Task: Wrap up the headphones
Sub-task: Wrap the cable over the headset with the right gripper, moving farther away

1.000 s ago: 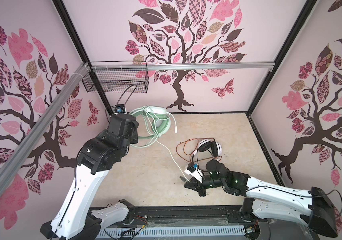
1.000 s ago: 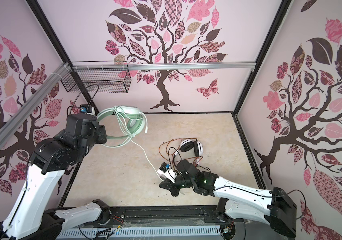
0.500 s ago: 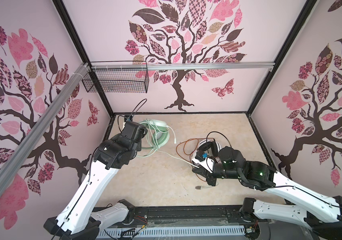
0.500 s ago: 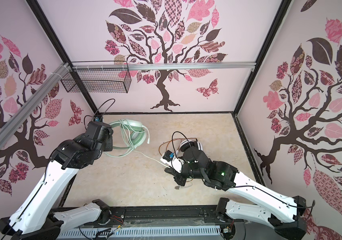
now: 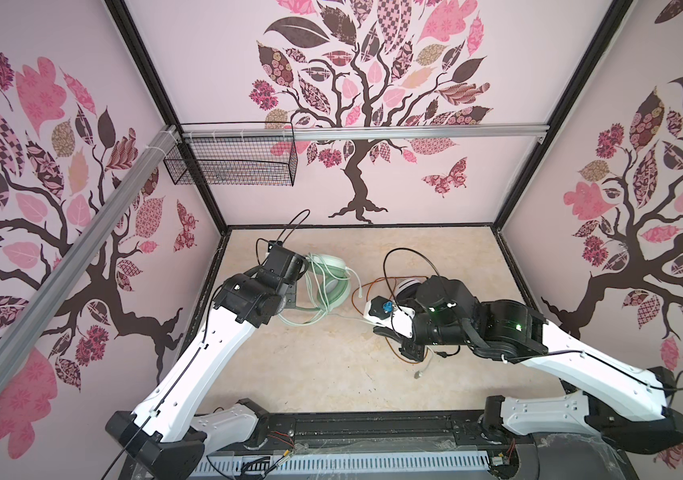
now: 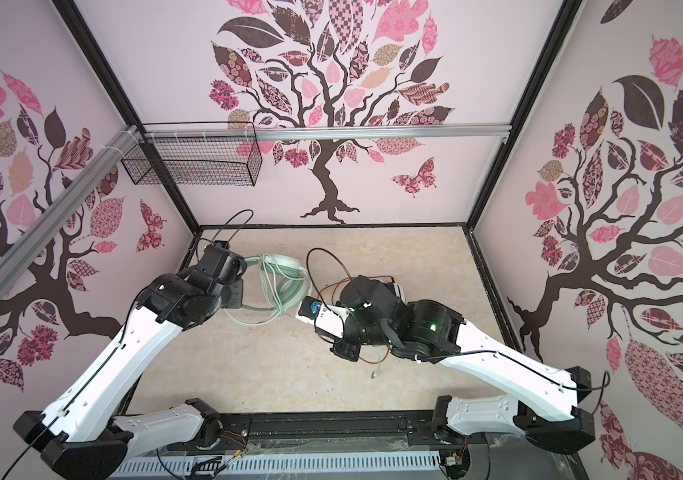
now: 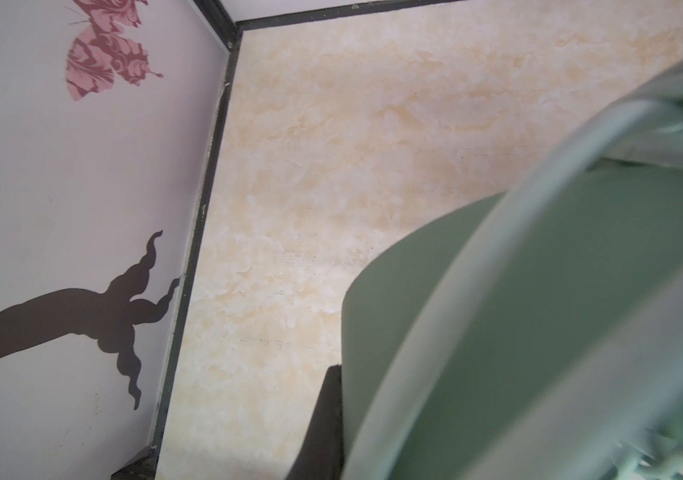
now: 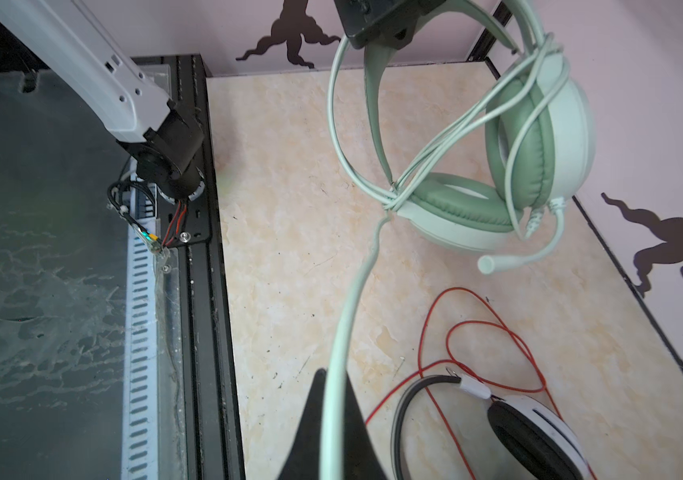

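Right wrist view is showing the job partly done. The left tool [image 8: 377,23] is clamping the headband of the mint-green headphones [image 8: 539,137], which are hanging from it over the back left part of the counter [image 8: 289,249]; whether the lower earcup is touching the surface I cannot tell. Several turns of the pale green cable [image 8: 356,291] are already lying round the earcups. From there a long free stretch is running to the right tool [image 8: 333,419], whose jaws are pressed together on it. In a top view the plug [image 5: 416,375] is trailing on the counter beyond that tool.

The white-and-black headphones [image 8: 531,436] are lying flat near the right tool, their orange-red cable [image 8: 493,332] sprawling in loose loops. By my judgement the green pair is needing the remaining slack wound on, and the second pair is not yet started.
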Controlling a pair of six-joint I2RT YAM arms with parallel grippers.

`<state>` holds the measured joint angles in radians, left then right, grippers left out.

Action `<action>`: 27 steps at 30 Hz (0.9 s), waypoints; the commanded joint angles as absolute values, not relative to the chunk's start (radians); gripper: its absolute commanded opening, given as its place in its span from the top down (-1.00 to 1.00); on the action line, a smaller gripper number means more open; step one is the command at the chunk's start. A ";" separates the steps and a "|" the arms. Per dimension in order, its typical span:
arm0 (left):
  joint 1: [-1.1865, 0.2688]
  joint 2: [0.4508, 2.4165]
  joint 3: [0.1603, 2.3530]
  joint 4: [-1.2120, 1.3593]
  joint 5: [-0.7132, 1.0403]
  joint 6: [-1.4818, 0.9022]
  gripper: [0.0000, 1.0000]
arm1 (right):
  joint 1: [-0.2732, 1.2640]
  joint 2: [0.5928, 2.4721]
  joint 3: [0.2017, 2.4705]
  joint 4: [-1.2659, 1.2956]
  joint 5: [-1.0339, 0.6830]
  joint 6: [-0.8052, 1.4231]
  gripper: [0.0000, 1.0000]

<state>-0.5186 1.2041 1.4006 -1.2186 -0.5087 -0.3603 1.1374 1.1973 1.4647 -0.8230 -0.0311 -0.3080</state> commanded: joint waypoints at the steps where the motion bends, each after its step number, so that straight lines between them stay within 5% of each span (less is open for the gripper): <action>1: -0.515 1.197 1.362 -1.157 -0.428 -0.352 1.00 | 1.149 1.241 1.572 -0.864 0.088 -0.384 1.00; 13: -0.684 1.110 1.206 -1.182 -0.281 -0.288 1.00 | 1.149 1.291 1.616 -0.693 0.276 -0.656 1.00; 27: -0.888 0.963 1.122 -1.139 -0.132 -0.332 1.00 | 1.051 1.372 1.532 -0.460 0.084 -0.678 1.00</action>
